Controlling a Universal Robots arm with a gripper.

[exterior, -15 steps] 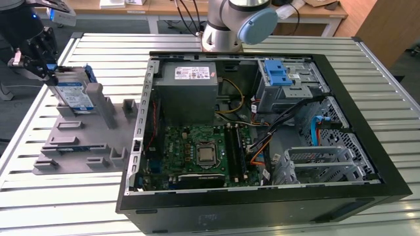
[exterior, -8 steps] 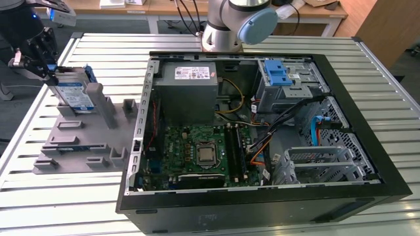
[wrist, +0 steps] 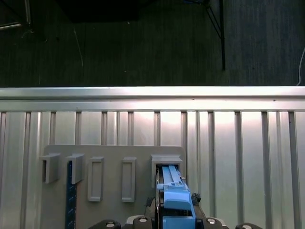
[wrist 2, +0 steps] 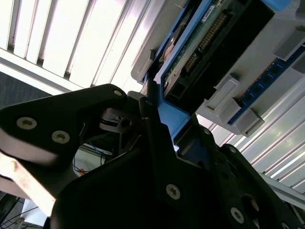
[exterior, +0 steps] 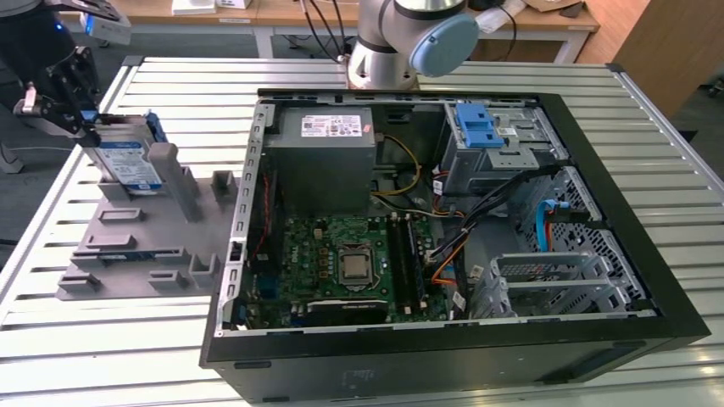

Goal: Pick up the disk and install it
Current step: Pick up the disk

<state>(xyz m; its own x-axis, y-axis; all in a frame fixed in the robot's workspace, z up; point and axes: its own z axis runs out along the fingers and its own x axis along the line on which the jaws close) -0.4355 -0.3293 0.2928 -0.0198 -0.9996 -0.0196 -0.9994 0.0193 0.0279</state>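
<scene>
1. The disk (exterior: 127, 163) stands on edge in an end slot of the grey rack (exterior: 136, 246), at the rack's far corner.
2. The gripper (exterior: 85, 127) is at the disk's upper end.
3. Its fingers (wrist 2: 153, 126) are narrowed onto the disk's blue frame, which sits pinched between them in both wrist views.
4. The rack lies on the slatted table (exterior: 136, 339), along the table's edge at the exterior view's left.
5. An open computer case (exterior: 453, 365) sits just beside the rack, toward the exterior view's right.
</scene>
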